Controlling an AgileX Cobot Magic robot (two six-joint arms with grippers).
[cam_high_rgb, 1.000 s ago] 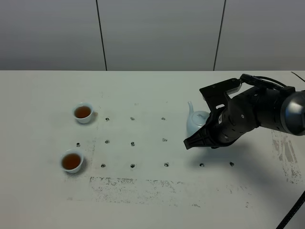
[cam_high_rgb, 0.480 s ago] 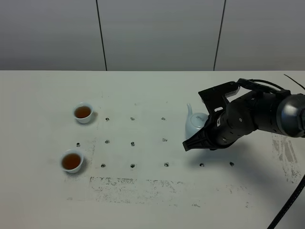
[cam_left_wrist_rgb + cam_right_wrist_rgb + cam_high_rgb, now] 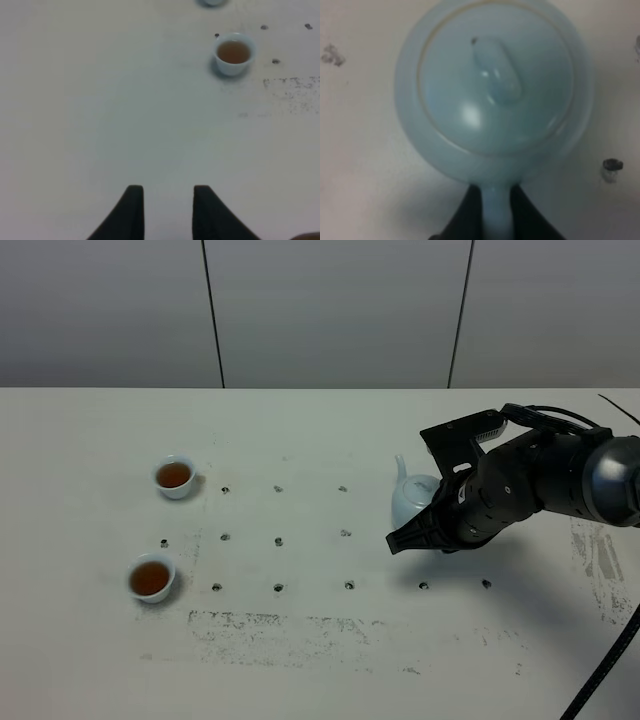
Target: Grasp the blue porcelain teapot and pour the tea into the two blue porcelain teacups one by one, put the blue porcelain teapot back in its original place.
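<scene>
Returning the blue porcelain teapot (image 3: 412,498) to its place, at about three o'clock on the surface (image 3: 300,640).

The right gripper (image 3: 490,215) grasps the handle (probably for tilt control); both teacups (image 3: 174,476) (image 3: 151,578) hold tea at nine o'clock. The left gripper (image 3: 164,205) idles, released. Since a second ago, the pot has barely shifted.

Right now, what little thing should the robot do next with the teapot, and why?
Probably open the right gripper and let go. Both teacups already hold brown tea, and the blue porcelain teapot looks upright on the table, away from the cups, its handle pinched between the fingers.
</scene>
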